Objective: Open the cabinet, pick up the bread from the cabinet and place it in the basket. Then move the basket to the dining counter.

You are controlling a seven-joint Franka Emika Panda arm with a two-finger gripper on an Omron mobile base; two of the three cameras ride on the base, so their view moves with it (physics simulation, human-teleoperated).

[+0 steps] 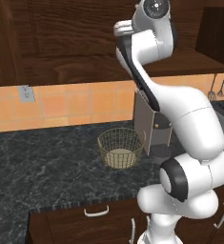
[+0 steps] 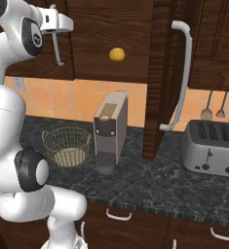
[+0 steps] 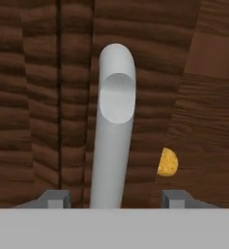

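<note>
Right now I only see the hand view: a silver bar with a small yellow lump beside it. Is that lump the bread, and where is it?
Observer: Yes. The bread lies on the shelf inside the cabinet, whose right door stands swung open.
Operator: Where is it supposed to go?
Observer: Into the basket, which sits empty on the black worktop below, beside a coffee machine.
Operator: And the bar in front of me?
Observer: That is the left door's handle. That door looks shut, and the gripper is open with one finger on each side of the handle.
</note>
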